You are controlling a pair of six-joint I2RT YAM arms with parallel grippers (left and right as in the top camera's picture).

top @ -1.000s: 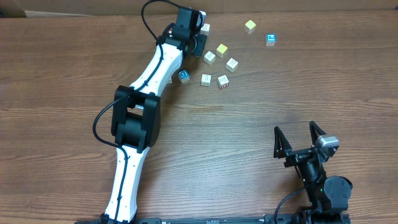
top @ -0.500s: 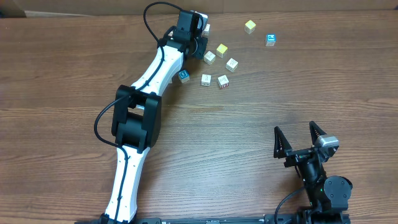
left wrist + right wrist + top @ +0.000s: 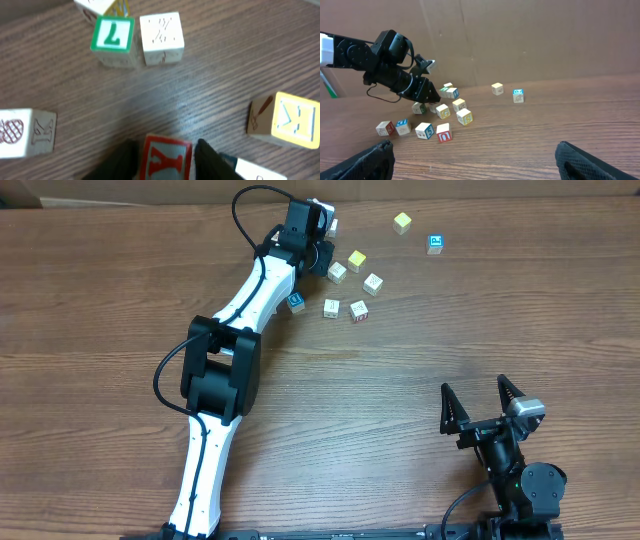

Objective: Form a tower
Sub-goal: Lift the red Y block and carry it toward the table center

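While loose on table (image 3: 100, 290), letter cubes (image 3: 373, 283).

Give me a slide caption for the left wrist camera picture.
Left gripper straddling a red-Y letter cube, other letter cubes scattered beyond.

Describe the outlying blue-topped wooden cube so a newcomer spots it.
On the brown wooden table, letter cubes scatter near the far edge. The blue-topped wooden cube is the rightmost in the overhead view, standing apart; its nearest neighbour, a yellow-topped cube, shows no blue.
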